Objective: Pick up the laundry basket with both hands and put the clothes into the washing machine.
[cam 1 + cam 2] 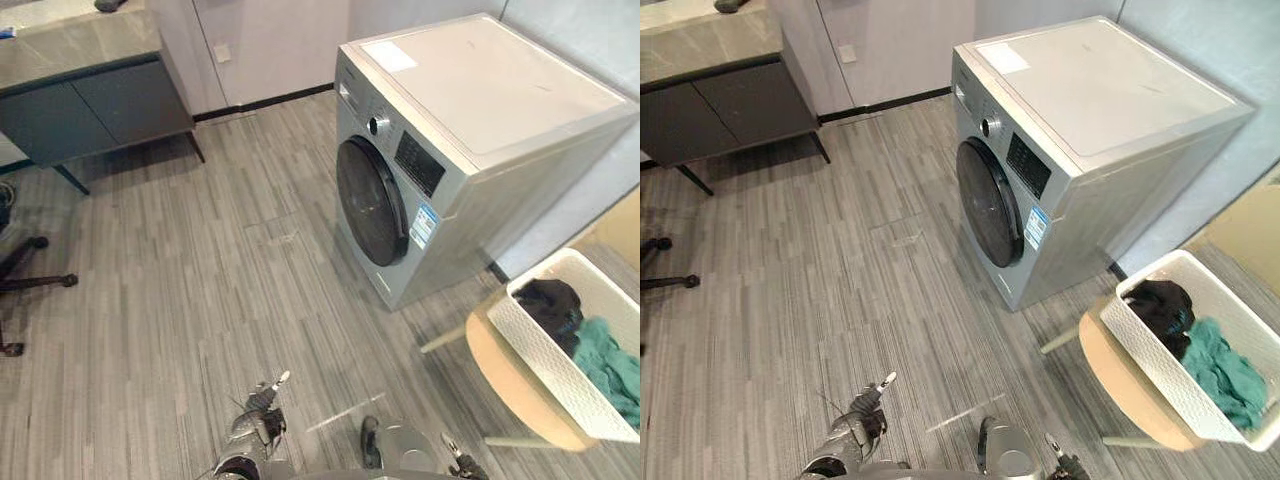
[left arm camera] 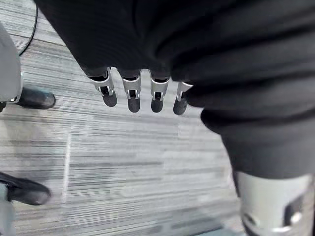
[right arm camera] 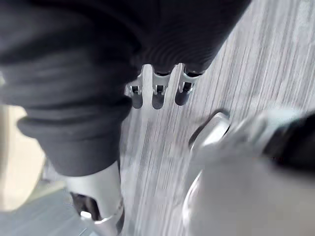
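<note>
step in hand: the approach, by my reading; the basket is not yet lifted.
left hand [image 2: 132, 96]: fingers straight and loosely spread, holding nothing, the floor [image 1: 200, 300] past them.
right hand [image 3: 157, 93]: fingers likewise straight and empty.
laundry basket [image 1: 545, 345]: white, on a tan chair [image 1: 505, 375], well apart from both sets of fingers, off beyond the right ones.
clothes: a dark garment [image 1: 550, 300] and a teal garment [image 1: 610, 365] lie in it.
washing machine [image 1: 470, 120]: ahead of the fingers, its door [image 1: 370, 200] closed.
next move: probably turn right and bring the fingers to opposite rims; the door needs opening before loading.
</note>
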